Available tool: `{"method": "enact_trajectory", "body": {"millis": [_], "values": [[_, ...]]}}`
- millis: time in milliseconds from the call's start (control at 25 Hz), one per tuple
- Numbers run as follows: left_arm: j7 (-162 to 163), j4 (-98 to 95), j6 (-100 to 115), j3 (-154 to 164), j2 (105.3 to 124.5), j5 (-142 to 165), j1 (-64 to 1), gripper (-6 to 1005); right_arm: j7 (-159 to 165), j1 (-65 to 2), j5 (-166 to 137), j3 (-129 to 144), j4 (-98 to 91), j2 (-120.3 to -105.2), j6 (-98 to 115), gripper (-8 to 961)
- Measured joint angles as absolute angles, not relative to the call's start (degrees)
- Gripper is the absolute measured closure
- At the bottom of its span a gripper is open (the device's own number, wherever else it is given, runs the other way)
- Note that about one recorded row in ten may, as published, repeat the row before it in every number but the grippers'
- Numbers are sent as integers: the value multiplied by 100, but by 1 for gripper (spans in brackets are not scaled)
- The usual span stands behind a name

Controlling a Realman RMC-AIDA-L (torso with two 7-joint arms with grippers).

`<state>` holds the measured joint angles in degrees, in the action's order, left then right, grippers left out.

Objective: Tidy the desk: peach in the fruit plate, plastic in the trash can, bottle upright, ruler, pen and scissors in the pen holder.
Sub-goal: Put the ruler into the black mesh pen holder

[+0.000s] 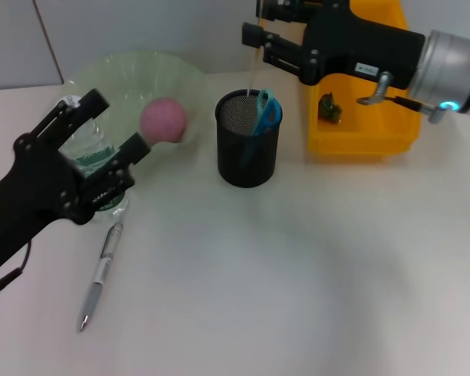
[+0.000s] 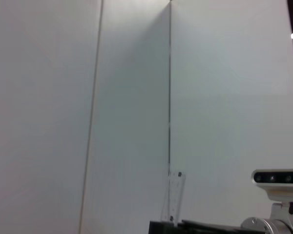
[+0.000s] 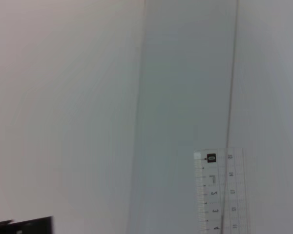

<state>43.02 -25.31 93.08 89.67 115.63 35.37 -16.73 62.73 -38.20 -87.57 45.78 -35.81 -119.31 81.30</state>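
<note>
- The right gripper point(image 1: 258, 43) pinched the ruler point(image 1: 252, 74) upright, its long axis vertical, directly above the pen holder point(image 1: 248, 149)
- The left gripper point(image 1: 102, 129), jaws spread, stood above the bottle point(image 1: 86, 149)
- Only the right wrist view showed the ruler's numbers
</note>
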Motion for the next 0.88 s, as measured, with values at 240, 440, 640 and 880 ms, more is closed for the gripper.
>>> {"method": "enact_trajectory", "body": {"millis": [240, 440, 640, 880], "values": [[4302, -2518, 9353, 8984, 11503, 3534, -1471, 201, 5144, -4024, -7803, 5305, -2763, -11957, 7430, 558], [4325, -2463, 9384, 9018, 11496, 3533, -1459, 201, 4734, -4068, -7261, 5583, -2388, -11962, 7127, 558], [4341, -2459, 9387, 9028, 11496, 3532, -1464, 201, 4684, -4039, -7047, 5533, -2149, -11962, 6981, 557], [4330, -2460, 9388, 9027, 11496, 3533, -1463, 200, 4589, -4074, -6943, 5571, -1863, -11962, 6778, 556]]}}
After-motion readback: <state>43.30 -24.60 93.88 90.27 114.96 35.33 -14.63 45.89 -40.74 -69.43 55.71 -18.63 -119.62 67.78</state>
